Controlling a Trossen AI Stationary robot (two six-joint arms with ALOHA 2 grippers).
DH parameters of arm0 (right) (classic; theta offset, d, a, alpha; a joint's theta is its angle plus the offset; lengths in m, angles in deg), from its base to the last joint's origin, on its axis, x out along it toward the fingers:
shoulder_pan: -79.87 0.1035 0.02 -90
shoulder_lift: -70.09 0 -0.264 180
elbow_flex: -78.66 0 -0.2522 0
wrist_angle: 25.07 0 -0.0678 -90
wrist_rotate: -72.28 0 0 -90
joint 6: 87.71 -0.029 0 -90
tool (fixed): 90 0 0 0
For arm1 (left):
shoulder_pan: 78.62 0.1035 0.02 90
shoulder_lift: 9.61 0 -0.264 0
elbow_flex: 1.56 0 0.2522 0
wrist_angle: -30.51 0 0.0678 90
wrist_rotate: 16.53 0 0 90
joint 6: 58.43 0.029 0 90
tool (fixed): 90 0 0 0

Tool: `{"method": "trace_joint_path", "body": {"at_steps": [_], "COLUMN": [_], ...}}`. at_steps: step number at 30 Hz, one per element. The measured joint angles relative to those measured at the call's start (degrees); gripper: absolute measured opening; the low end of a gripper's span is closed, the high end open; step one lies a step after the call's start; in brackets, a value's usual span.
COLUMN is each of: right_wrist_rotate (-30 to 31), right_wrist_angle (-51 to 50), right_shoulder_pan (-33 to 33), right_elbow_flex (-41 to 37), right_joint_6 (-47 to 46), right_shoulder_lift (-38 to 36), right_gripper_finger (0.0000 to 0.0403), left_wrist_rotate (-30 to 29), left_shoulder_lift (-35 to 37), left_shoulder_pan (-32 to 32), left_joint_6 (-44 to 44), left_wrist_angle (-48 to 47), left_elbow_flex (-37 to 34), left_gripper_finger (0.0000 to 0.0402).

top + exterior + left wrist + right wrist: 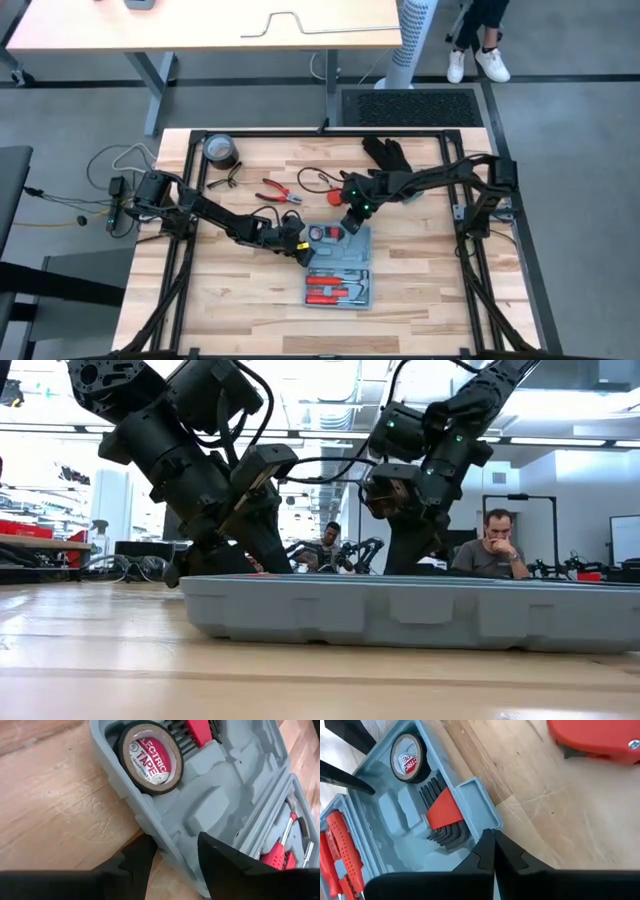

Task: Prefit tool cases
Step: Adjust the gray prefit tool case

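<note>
The tool case [340, 268] lay open near the middle of the tabletop [420, 290], toward its right half, both halves flat. One half held a roll of electrical tape [150, 758] seated in a round recess and a set of hex keys in a red holder [442, 815] beside it; the other half held red-handled tools [327, 289]. The left gripper [172, 855] straddled the case's side wall by the tape, fingers spread, one outside and one inside. The right gripper [493, 851] sat at the case's edge next to the hex keys, fingers pressed together, nothing between them.
</note>
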Motion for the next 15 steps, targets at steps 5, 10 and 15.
{"method": "trace_joint_path", "body": {"at_steps": [5, 10, 15], "right_wrist_rotate": [4.1, 4.6, 5.8], "right_wrist_angle": [0.6, -0.5, -1.1], "right_shoulder_pan": [2.5, 4.2, 4.1], "right_elbow_flex": [0.0, 0.0, 0.0], "right_joint_6": [0.1, 0.2, -0.2], "right_shoulder_lift": [-3.5, -2.8, -0.6], "right_gripper_finger": [0.0003, 0.0002, 0.0001], "left_wrist_rotate": [0.2, 0.1, 0.1], "left_shoulder_lift": [0.0, 0.0, 0.0], "left_shoulder_pan": [0.1, 0.1, 0.1], "left_joint_6": [-0.1, -0.4, -0.5], "left_wrist_angle": [0.1, 0.2, 0.2], "left_elbow_flex": [0.0, 0.0, 0.0], "left_gripper_finger": [0.015, 0.015, 0.015]}}
